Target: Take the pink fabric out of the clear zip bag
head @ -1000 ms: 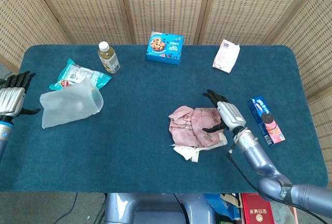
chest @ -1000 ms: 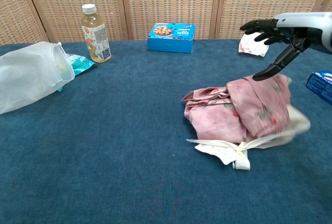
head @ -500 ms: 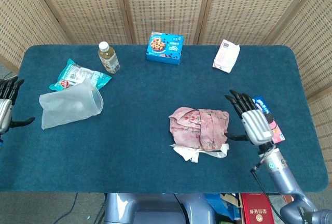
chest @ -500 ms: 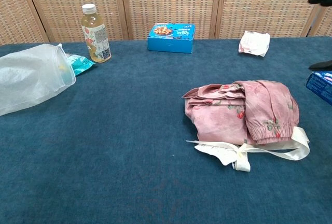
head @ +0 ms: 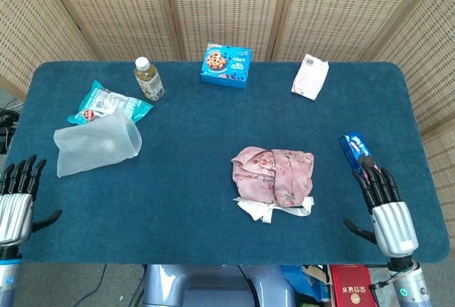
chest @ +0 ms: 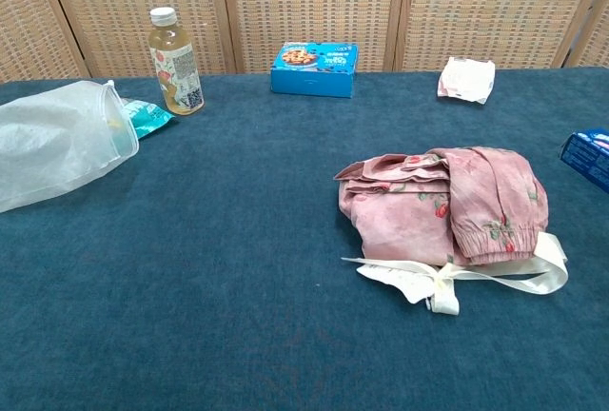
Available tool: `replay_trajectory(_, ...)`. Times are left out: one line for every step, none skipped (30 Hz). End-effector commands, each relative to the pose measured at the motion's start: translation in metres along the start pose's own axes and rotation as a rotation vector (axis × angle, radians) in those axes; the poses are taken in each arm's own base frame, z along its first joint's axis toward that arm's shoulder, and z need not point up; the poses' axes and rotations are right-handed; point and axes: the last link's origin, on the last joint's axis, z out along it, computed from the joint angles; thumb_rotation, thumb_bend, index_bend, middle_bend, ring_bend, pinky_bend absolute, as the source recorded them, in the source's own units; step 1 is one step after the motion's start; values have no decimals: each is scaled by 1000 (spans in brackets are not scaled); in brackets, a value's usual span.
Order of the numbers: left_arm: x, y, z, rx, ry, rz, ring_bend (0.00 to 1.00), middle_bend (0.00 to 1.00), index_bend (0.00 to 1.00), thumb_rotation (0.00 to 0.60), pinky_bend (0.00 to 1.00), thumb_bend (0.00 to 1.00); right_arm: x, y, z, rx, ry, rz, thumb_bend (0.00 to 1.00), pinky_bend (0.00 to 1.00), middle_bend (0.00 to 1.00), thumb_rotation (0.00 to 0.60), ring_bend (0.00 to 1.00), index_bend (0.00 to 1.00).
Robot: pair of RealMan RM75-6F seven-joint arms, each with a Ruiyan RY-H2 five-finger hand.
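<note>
Pink fabric (head: 273, 174) lies bundled right of centre, well apart from the emptied clear zip bag (head: 96, 143), so both hands (head: 15, 204) (head: 387, 211) hover spread, holding nothing.

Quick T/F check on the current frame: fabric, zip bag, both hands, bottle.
1. The pink fabric lies on the table, outside the clear zip bag. True.
2. The right hand holds the fabric. False: it is apart from it, fingers spread, holding nothing.
3. The left hand holds nothing. True.
4. The bottle lies on its side. False: it stands upright.
5. The fabric sits inside the blue box. False: the box is at the far edge.
</note>
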Motion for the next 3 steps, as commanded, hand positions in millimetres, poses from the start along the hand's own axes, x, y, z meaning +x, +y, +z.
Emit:
replay_trajectory(-3, 6, -14, -22, -5, -9, 0, 0, 0, 600, 0, 84, 7, -6, -15, -19, -9, -31, 0, 0, 0, 600, 0, 0)
replay_trajectory(-3, 6, -15, -30, -1, -10, 0, 0, 0, 600, 0, 84, 10, -7, -17, -24, -4, -39, 0, 0, 0, 600, 0, 0)
replay_trajectory(-3, 7, -16, -34, 1, -12, 0, 0, 0, 600, 0, 84, 11, -7, -17, -27, -3, -41, 0, 0, 0, 600, 0, 0)
